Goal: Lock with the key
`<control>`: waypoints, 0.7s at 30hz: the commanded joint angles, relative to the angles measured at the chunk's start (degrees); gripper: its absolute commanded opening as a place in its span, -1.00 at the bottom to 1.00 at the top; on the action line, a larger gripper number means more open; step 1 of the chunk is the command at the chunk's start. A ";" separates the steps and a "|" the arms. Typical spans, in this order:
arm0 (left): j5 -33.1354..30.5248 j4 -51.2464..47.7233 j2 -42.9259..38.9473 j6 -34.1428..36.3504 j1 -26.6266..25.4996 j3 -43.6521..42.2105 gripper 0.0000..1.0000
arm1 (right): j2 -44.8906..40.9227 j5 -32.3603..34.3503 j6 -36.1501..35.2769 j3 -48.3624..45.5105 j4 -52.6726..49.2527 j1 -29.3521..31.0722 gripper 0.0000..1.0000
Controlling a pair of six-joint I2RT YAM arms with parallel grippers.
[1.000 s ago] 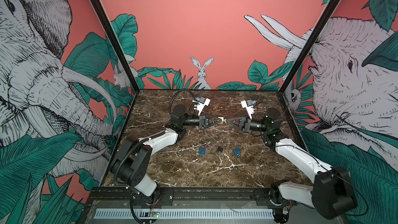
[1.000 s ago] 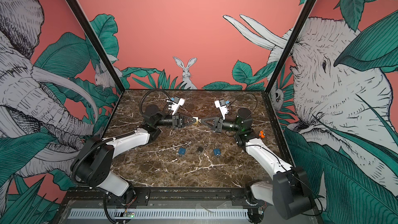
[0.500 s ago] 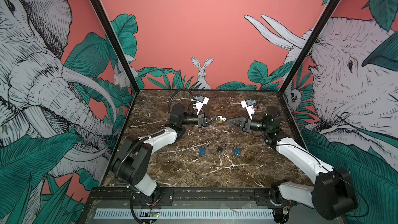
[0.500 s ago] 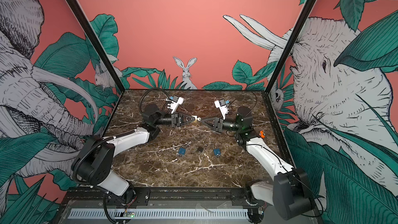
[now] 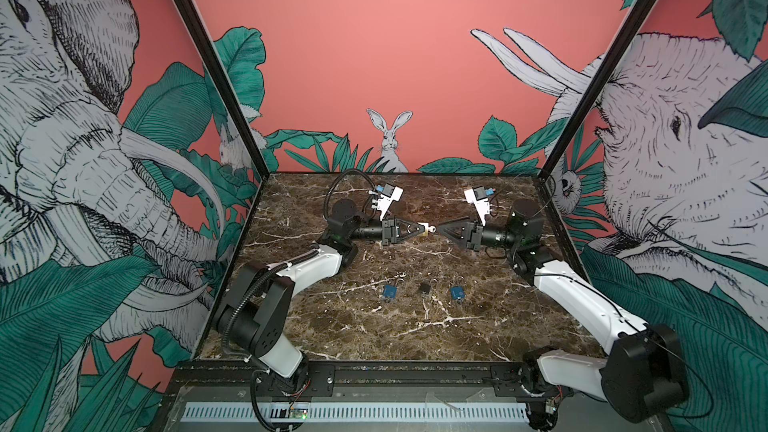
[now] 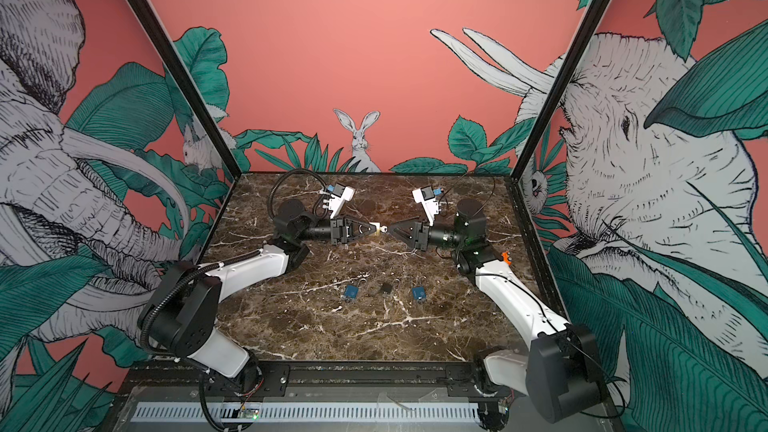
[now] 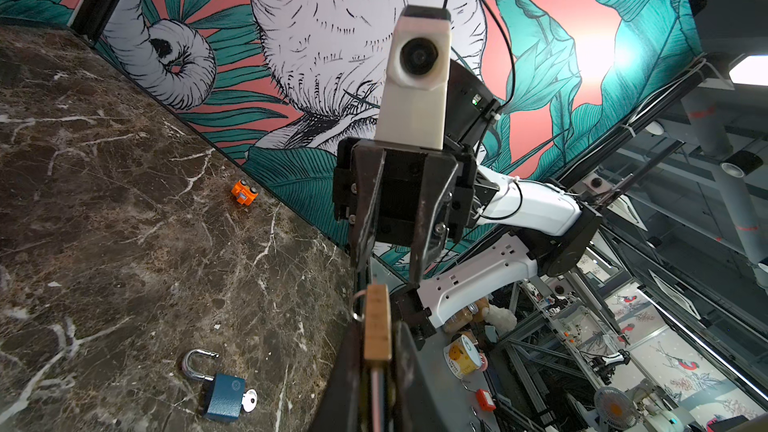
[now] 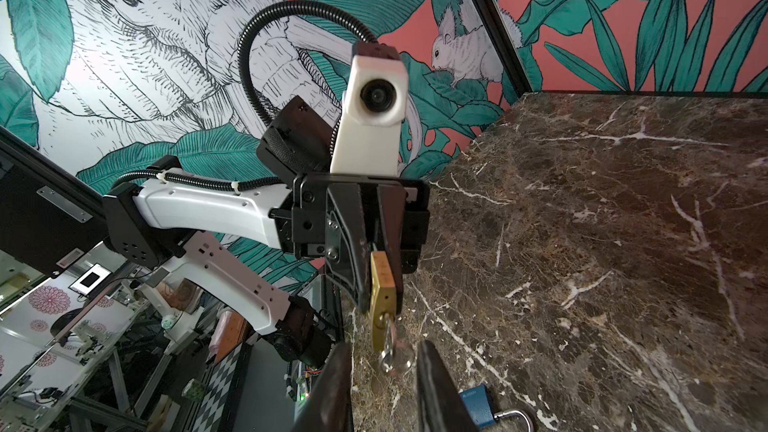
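Your right claw [image 5: 442, 230] has let go of the key [image 5: 432, 227] and drawn back a little toward its own side, where a second ago the two claws met tip to tip. Starting from the left, the left claw [image 5: 417, 230] reaches level across the table [image 5: 478, 326] and is clamped on the brass padlock [image 5: 424, 230]. It holds the padlock in the air with the keyhole end turned toward the other arm, so the key can be worked from that side. The key sits in the keyhole, and in the right wrist view its bow [image 8: 395, 357] sticks out of the padlock's [image 8: 382, 288] end. Next comes the right claw [image 8: 383, 345], whose jaws stand narrowly apart with the bow just at their tips and daylight on either side, so nothing is gripped. I judge the turn is done or you are re-gripping. The left fingers [image 7: 353, 367] hide the shackle, so you cannot tell yet whether it is locked. Three spare padlocks lie in a row nearer you, blue [image 5: 389, 291], black [image 5: 424, 288] and blue [image 5: 457, 293], all well clear of both arms.
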 commanded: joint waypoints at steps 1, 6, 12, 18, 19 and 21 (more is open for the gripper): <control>1.01 1.83 -0.59 0.87 -0.35 1.91 -1.00 | 1.24 0.35 -1.74 2.06 1.07 1.03 -0.46; 1.02 1.13 -1.10 1.58 -0.38 1.68 -1.00 | 2.47 0.18 -3.14 2.91 -0.57 2.55 -0.47; 1.10 -0.63 -1.73 2.84 -0.40 1.91 -1.00 | 2.63 0.43 -2.77 2.29 0.24 3.31 -0.60; 0.92 -0.73 -1.91 3.02 -0.53 1.91 -1.00 | 2.58 0.10 -2.31 1.58 0.68 3.44 -0.77; 0.90 -0.70 -1.91 3.02 -0.56 1.91 -1.00 | 2.54 0.00 -2.15 1.48 0.71 3.44 -0.78; 0.81 -0.87 -2.08 3.18 -0.56 1.94 -1.00 | 2.32 -0.04 -2.01 1.29 0.81 3.42 -0.82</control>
